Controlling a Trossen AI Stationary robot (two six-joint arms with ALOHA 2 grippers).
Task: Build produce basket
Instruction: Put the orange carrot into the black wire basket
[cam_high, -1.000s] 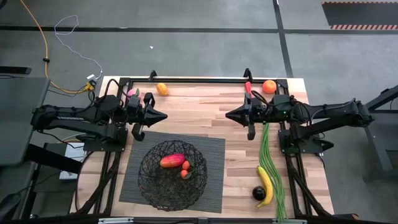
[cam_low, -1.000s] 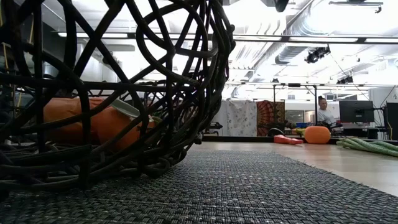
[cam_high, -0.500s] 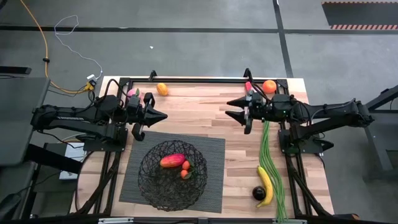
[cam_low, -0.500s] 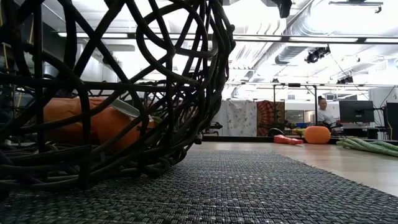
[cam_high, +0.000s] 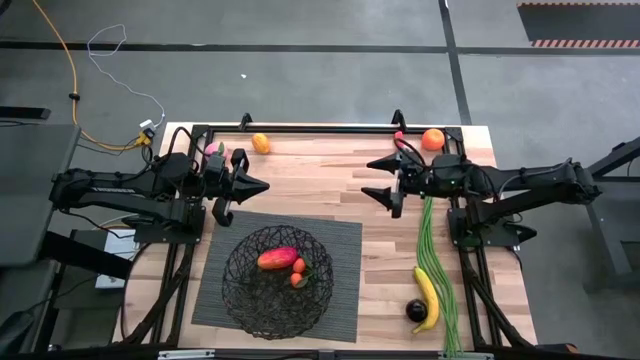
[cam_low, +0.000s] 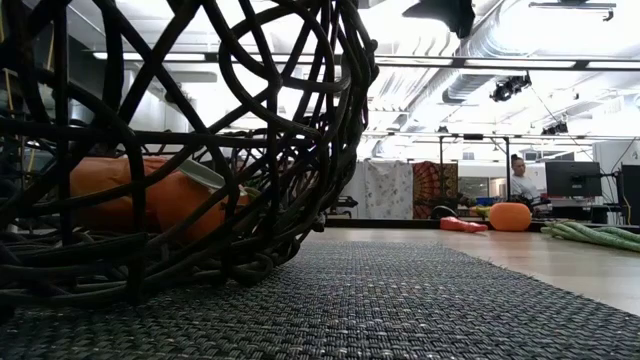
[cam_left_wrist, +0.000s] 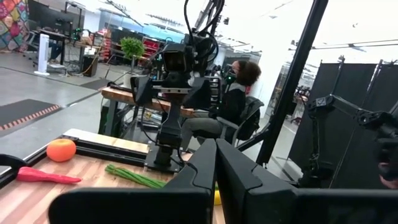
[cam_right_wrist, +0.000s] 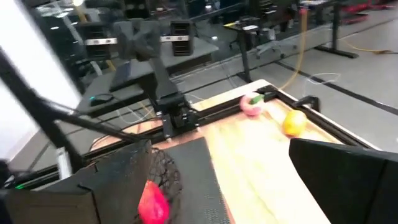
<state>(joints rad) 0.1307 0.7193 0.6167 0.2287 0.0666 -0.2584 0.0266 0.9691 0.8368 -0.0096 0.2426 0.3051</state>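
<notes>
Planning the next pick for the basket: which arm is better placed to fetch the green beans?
The right. Its hand is open beside the top of the green beans, which lie along the table's right side. The left hand, shut, waits across the table, beyond the basket.

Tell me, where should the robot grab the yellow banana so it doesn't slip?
Probably around its middle, coming straight down from above. The banana lies flat on the table, curved and long, so the gripper's fingers should close across its narrow width. Mind the green beans right beside it and the dark round fruit at its lower end.
</notes>
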